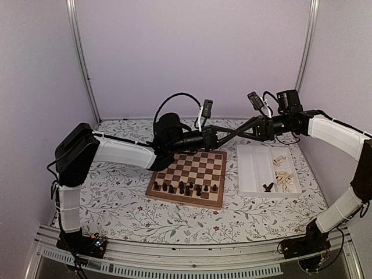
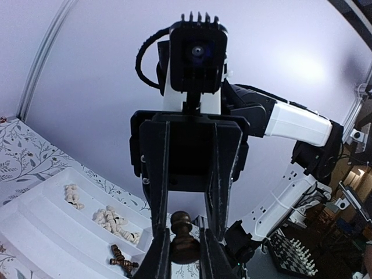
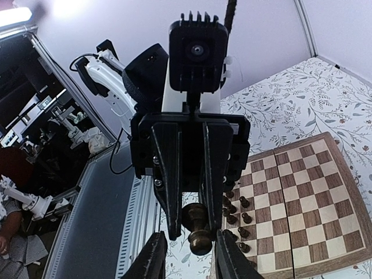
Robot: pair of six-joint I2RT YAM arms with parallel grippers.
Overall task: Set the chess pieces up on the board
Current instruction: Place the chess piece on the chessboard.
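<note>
Both grippers meet tip to tip in mid-air above the board's [image 1: 200, 165] far edge. My left gripper [image 2: 185, 239] is shut on the round base of a dark brown chess piece [image 2: 185, 247]. The right gripper [image 3: 193, 247] stands open, its fingers on either side of the piece's knobbed head [image 3: 200, 239] with gaps showing. In the top view the left gripper [image 1: 222, 137] and right gripper [image 1: 240, 131] overlap and the piece is too small to make out. Several dark pieces [image 1: 186, 187] stand on the board's near rows.
A white compartment tray [image 1: 253, 168] lies right of the board, with several cream pieces [image 1: 283, 177] and a dark piece or two [image 1: 268, 187] lying in it. Floral cloth covers the table. Metal frame posts stand at the back corners.
</note>
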